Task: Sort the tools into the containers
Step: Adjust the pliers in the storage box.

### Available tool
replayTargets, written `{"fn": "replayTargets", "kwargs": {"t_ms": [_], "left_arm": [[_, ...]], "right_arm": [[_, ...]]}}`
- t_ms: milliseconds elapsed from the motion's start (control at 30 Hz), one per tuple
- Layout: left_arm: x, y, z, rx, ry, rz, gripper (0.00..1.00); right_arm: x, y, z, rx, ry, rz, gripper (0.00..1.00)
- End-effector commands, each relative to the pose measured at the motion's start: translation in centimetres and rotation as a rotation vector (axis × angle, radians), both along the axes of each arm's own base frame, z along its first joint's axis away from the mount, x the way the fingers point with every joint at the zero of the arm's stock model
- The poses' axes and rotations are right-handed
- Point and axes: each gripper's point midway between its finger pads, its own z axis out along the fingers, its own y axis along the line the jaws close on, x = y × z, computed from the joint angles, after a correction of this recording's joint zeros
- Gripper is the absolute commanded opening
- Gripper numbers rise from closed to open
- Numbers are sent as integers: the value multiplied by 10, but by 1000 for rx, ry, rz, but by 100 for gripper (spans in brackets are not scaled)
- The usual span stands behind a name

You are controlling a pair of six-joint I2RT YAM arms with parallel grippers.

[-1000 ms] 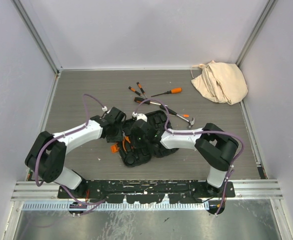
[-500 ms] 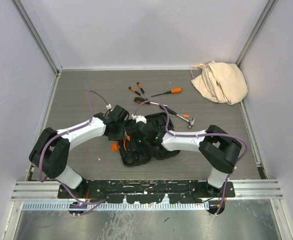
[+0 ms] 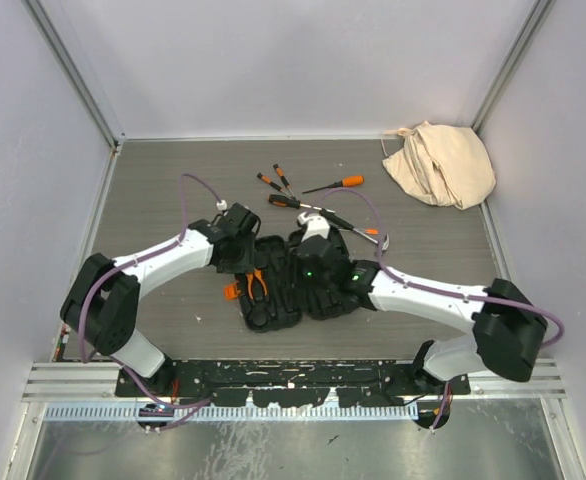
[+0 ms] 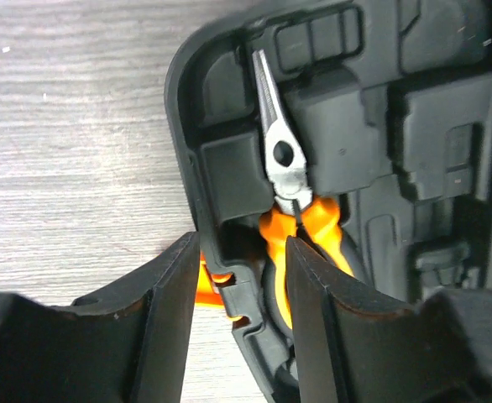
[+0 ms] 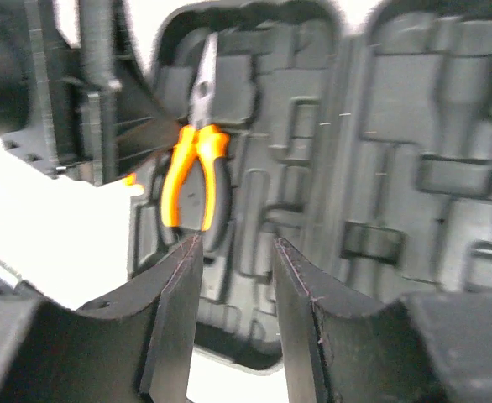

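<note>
Inside the case [image 3: 273, 312], pliers [image 3: 256, 284] now lie released

A crumpled beige cloth bag [image 3: 440, 163] lies in the far right corner of the grey wood-grain tabletop [image 3: 163, 180], close to the white side wall [image 3: 563, 150]. Aluminium rails [image 3: 73, 378] run along the near edge, and a scuffed metal sheet [image 3: 273, 450] lies nearer still.

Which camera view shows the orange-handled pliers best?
The right wrist view: the whole pliers show, lying in the case. The left wrist view gives the head sharply, with the handles partly hidden. The top view shows them small.
</note>
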Motion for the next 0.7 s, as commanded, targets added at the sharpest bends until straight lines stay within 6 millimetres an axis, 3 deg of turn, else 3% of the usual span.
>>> {"fn": "replayTargets", "kwargs": {"t_ms": [0,233,333,433,667], "left_arm": [[23,-10,36,-83,-83,2,48],[35,4,70,-117,-165,38,56],[35,20,75,-104,-171,64,57],[36,35,79,-102,-182,93,58],[31,56,89,-115,-199,130,61]], "right_arm": [[26,-54,16,-33,-74,-163,45],[50,-138,12,-150,-62,-319,44],[58,-159,7,-181,-41,-350,43],[64,-166,-5,-197,3,-338,43],[76,-161,-34,-121,125,-247,47]]}}
